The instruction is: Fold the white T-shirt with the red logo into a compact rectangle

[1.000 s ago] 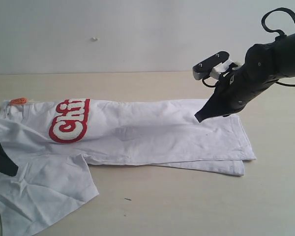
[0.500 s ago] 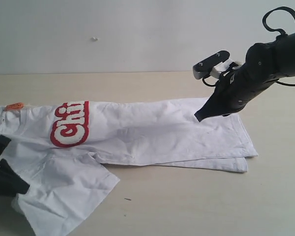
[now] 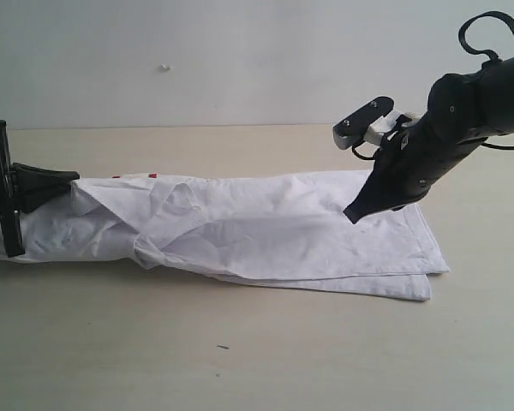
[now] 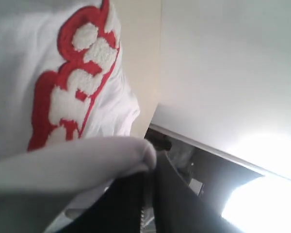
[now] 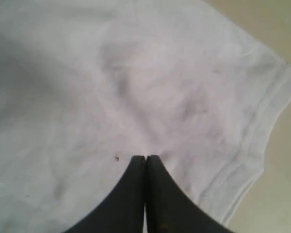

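- Since a second ago the left gripper (image 3: pixel 68 180) has swung from the lower left corner of the exterior view up to the left edge at mid-height. It has carried the loose sleeve side with it, so that side no longer sprawls toward the bottom of the frame.
- The folded-over flap (image 3: pixel 176 210) now lies across the chest and hides almost all of the red logo (image 3: pixel 116 176). Only a few red specks show along the upper edge of the cloth there.
- The white T-shirt (image 3: pixel 283 231) stretches as one long, narrow band across the middle of the frame, flat on the table (image 3: pixel 240 360) except where the left gripper holds it up, from the left edge to the lower right.
- The left gripper's jaws are clenched on a rolled lip of white fabric. In the left wrist view that lip bunches right at the dark fingers (image 4: pixel 148 189), with the logo (image 4: pixel 72 82) beyond it in the upper left.
- The right gripper (image 3: pixel 353 214) is closed tight, its tip above the cloth near the hem (image 3: pixel 428 257) at centre right. The right wrist view shows the two fingers (image 5: pixel 136 194) pressed together with creases fanning out from them.
- I judge the right gripper is waiting while the other side is drawn over. It has not nipped any cloth.
- The lengthwise fold looks nearly laid, and the flap has yet to be released and flattened.
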You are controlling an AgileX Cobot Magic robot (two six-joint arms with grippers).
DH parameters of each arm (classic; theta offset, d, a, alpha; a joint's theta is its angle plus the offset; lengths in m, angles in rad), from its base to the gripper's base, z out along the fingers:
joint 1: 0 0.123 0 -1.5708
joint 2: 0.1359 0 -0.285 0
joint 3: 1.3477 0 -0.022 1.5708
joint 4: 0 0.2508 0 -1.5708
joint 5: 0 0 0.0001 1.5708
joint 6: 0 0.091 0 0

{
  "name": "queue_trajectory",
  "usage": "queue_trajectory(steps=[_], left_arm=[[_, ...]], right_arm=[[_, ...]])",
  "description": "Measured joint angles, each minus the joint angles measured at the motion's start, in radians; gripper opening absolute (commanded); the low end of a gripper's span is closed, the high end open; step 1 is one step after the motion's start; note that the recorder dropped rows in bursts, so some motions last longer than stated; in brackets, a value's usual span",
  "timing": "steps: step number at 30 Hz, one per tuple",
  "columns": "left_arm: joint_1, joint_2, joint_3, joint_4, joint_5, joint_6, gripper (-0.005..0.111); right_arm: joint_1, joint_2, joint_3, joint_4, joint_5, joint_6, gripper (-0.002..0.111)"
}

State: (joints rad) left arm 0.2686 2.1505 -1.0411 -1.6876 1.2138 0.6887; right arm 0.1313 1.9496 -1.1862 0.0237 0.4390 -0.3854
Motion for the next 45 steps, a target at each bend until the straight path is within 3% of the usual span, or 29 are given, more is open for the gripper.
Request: queue_trajectory(steps=[4, 5, 11, 16, 18, 23, 25, 26, 30, 35, 41, 45], left_arm=[[0.0, 0.017, -0.006, -0.027, -0.056, 0.012, 0.008], [0.0, 0.019, -0.006, -0.031, -0.074, 0.015, 0.018], [0.0, 0.022, -0.011, -0.04, -0.17, 0.019, 0.05], [0.0, 0.022, -0.011, -0.041, -0.189, 0.095, 0.094], [0.0, 0.022, -0.011, -0.041, -0.187, 0.142, 0.098], [0.031, 0.028, -0.05, -0.042, -0.069, 0.266, 0.094], [0.047, 0.028, -0.075, -0.044, -0.03, 0.283, 0.083], [0.053, 0.028, -0.089, -0.044, -0.021, 0.287, 0.073], [0.069, 0.028, -0.123, 0.019, -0.01, 0.279, 0.001], [0.076, 0.028, -0.126, 0.146, -0.008, 0.296, 0.0], [0.074, 0.026, -0.127, 0.434, -0.006, 0.318, 0.0], [0.046, 0.026, -0.127, 0.443, -0.006, 0.318, 0.0]], right_arm=[[0.0, 0.0, 0.0, 0.0, 0.004, -0.005, 0.0], [0.0, 0.0, 0.0, 0.0, 0.004, -0.005, 0.0], [0.0, 0.0, 0.0, 0.004, 0.039, -0.048, 0.0], [0.0, 0.0, 0.0, 0.017, 0.053, -0.076, 0.0], [0.0, 0.0, 0.0, 0.02, 0.054, -0.078, 0.0], [0.0, 0.0, 0.0, 0.022, 0.057, -0.081, 0.0], [0.0, 0.0, 0.0, 0.024, 0.057, -0.081, 0.0], [0.0, 0.0, 0.0, 0.024, 0.057, -0.081, 0.0], [0.0, 0.0, 0.0, 0.04, 0.057, -0.081, 0.0], [0.0, 0.0, 0.0, 0.052, 0.064, -0.081, 0.0], [0.0, 0.0, 0.0, 0.068, 0.068, -0.09, 0.0], [0.0, 0.0, 0.0, 0.126, 0.07, -0.131, 0.0]])
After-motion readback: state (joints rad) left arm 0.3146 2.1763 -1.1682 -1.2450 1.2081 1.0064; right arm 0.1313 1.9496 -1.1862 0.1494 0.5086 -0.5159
